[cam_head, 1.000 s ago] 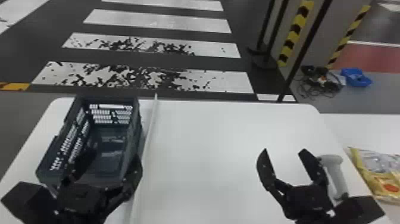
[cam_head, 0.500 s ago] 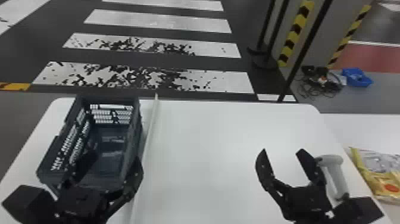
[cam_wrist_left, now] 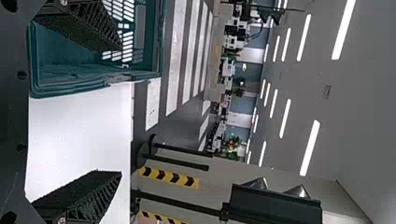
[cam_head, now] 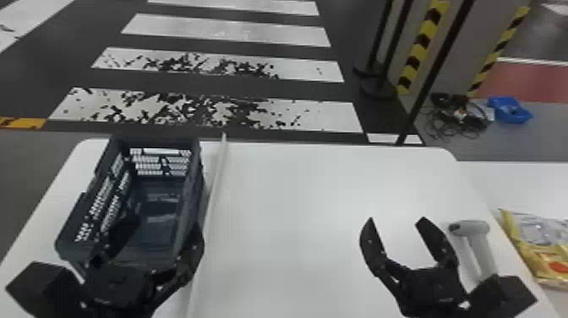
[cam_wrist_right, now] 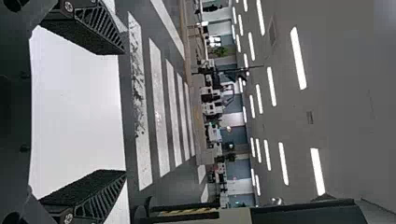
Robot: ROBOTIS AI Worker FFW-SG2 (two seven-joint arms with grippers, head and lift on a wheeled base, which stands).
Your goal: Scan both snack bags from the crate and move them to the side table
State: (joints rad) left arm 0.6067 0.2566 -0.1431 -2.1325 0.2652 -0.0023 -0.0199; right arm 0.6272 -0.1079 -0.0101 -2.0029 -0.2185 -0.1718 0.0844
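Note:
My left gripper (cam_head: 158,239) is open above the near end of the dark crate (cam_head: 192,182), whose visible interior holds no bag. In the left wrist view, that gripper (cam_wrist_left: 116,109) has its fingers wide apart, one of them in front of the crate (cam_wrist_left: 93,84). My right gripper (cam_head: 397,222) stands open over the white table at the right, nothing between its fingers; the right wrist view has the gripper (cam_wrist_right: 123,112) spread too. Just right of it is the grey scanner (cam_head: 479,249). A yellow and silver snack bag (cam_head: 543,245) lies on the side table (cam_head: 520,182).
A pale strip (cam_head: 215,182) runs along the white table (cam_head: 296,203) beside the crate's right side. Beyond the tables are dark posts (cam_head: 435,72), a tangle of cables (cam_head: 458,116) and a blue tray (cam_head: 511,110) on the floor.
The right gripper has shifted slightly to the left. The left gripper has barely moved, and the crate, scanner and bag stay where they were.

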